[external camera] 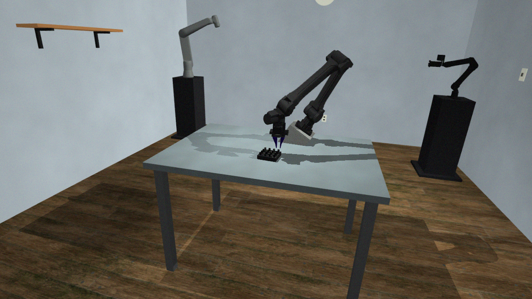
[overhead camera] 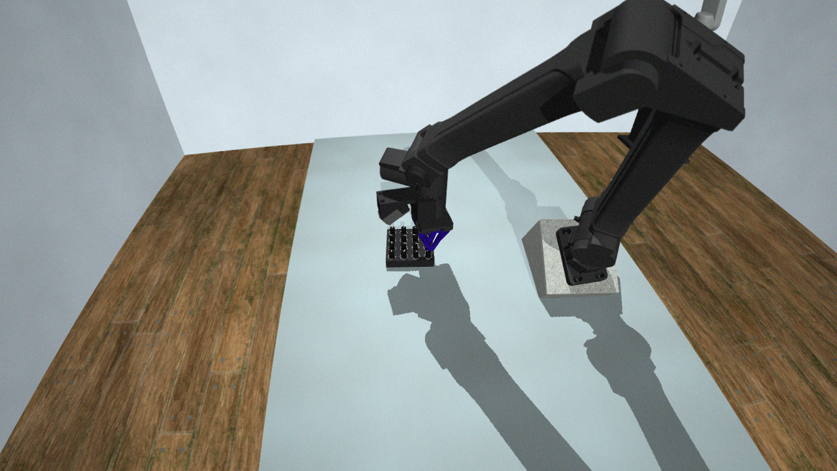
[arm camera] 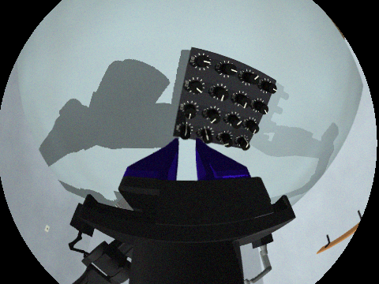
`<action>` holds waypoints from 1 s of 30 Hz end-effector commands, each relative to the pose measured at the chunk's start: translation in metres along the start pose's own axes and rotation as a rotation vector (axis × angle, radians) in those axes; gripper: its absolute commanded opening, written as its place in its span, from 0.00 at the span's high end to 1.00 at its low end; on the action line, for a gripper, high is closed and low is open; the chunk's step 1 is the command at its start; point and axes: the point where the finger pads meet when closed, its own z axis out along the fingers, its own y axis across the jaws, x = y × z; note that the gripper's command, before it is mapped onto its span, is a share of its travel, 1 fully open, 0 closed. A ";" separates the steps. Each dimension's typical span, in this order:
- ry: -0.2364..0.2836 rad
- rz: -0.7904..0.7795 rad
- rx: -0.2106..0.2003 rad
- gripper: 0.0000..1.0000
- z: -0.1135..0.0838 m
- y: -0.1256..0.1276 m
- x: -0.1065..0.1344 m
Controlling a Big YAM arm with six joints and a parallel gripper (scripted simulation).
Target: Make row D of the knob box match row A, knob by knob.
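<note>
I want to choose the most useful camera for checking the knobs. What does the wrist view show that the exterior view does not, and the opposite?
Only the wrist view shows the white lines on each knob of the knob box, seen past the blue fingers.

Only the exterior view shows the whole arm and the table legs.

Both show the gripper open, just above a corner knob.

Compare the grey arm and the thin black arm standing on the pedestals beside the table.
The grey arm is pale and thick, rising straight before bending; the black arm is dark, slender and zigzags. Both stand on black pedestals, off the table.
</note>
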 end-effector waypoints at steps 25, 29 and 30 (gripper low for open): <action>-0.034 -0.029 0.029 0.00 -0.036 -0.006 -0.015; -0.046 -0.033 0.039 0.00 -0.048 -0.009 -0.019; -0.046 -0.033 0.039 0.00 -0.050 -0.009 -0.019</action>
